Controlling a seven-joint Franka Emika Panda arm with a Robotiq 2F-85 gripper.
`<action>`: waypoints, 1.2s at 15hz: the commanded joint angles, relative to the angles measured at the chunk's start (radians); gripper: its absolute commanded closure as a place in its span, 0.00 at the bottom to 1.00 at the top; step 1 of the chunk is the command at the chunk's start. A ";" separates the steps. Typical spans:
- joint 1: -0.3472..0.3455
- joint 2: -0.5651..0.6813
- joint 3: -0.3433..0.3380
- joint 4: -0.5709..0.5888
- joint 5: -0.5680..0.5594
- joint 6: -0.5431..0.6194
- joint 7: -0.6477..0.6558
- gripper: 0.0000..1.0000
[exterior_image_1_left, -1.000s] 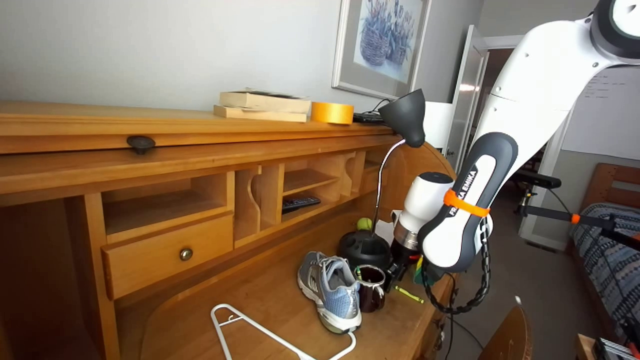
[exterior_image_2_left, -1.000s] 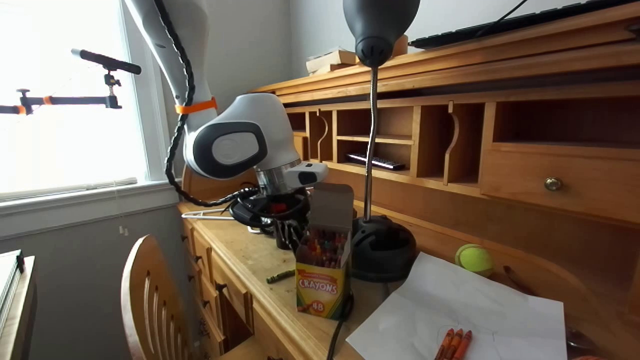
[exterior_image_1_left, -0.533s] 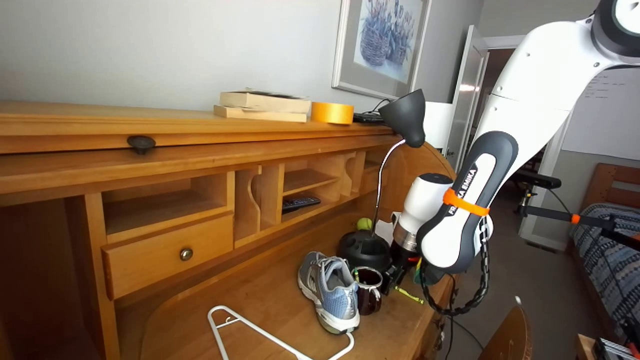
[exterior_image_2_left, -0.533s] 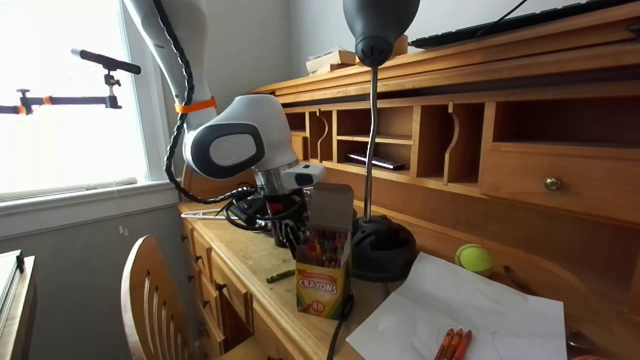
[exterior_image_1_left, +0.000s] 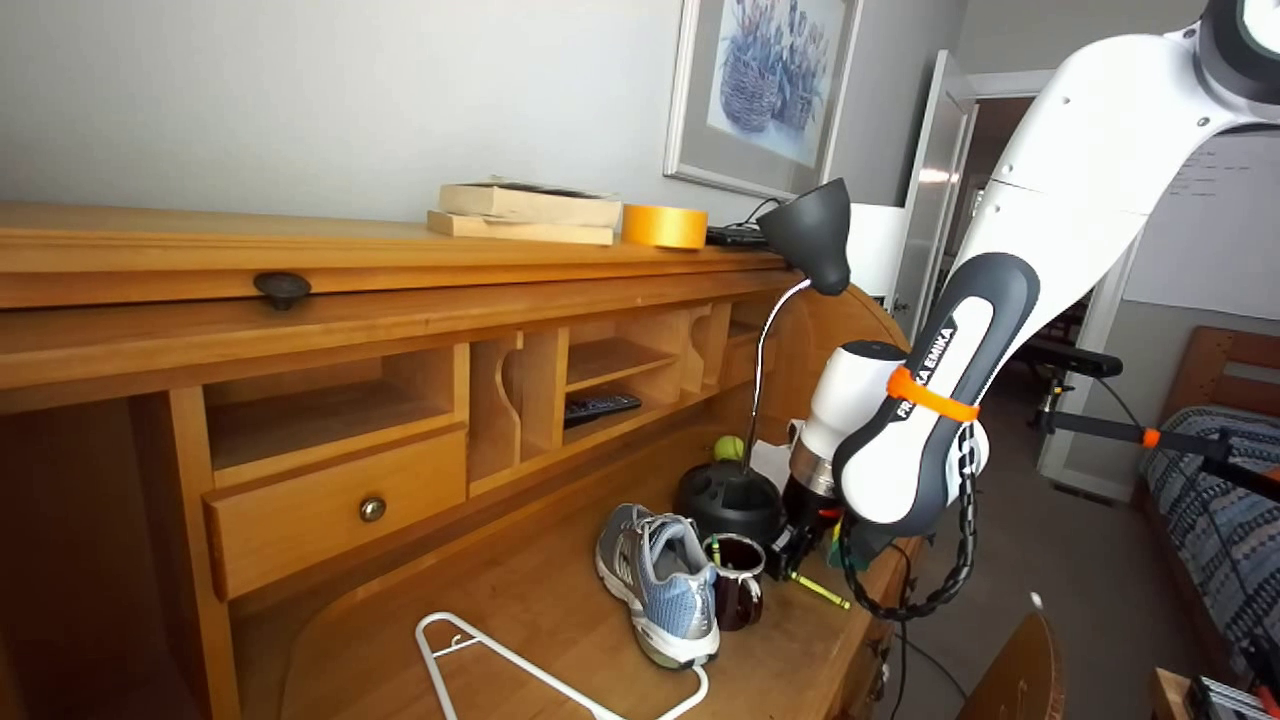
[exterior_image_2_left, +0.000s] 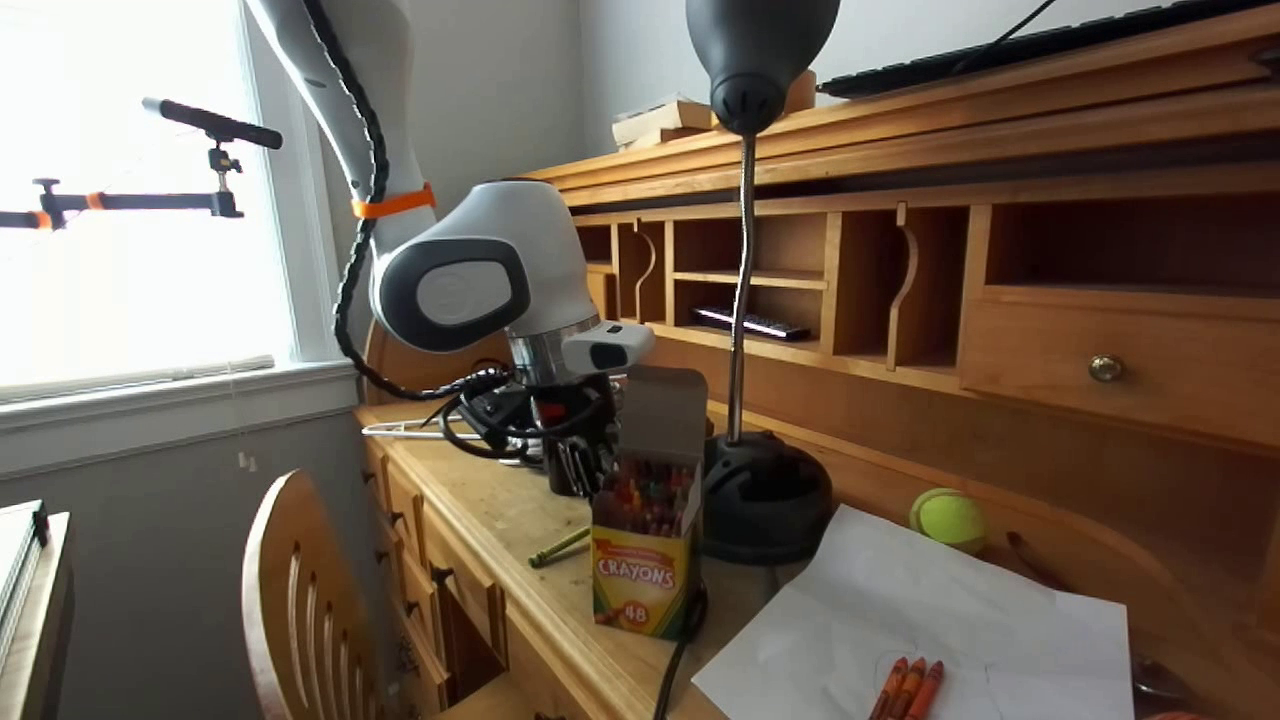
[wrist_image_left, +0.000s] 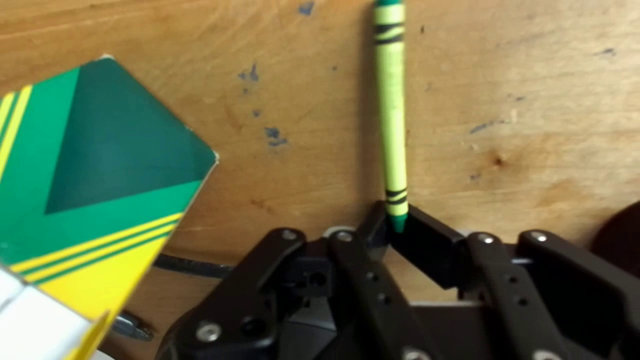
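The crayon (wrist_image_left: 392, 110) is just beside the box (exterior_image_2_left: 640, 580), apart from it, one end pinched in the gripper (wrist_image_left: 398, 227), whose jaws are nearly together around it. The grasp looks done to me; any carrying away from the box looks not yet done. Whether the crayon is clear of the desk (wrist_image_left: 500, 65), I can't tell from where I stand.

Daylight burns the window (exterior_image_2_left: 120, 300) out to white in an exterior view, leaving the wall (exterior_image_2_left: 150, 520) below it dim. A tall compartment (exterior_image_1_left: 90, 540) sinks into shadow, and writing on the whiteboard (exterior_image_1_left: 1215, 240) is too faint to read. In the wrist view, the slightly blurred crayon (wrist_image_left: 392, 120) casts a soft shadow on the worktop (wrist_image_left: 310, 175).
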 joint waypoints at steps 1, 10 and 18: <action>-0.001 -0.010 0.010 -0.015 0.029 -0.062 0.019 0.98; 0.024 -0.024 -0.020 -0.017 0.028 -0.093 0.057 0.57; 0.008 -0.049 0.004 -0.046 0.037 -0.114 0.054 0.02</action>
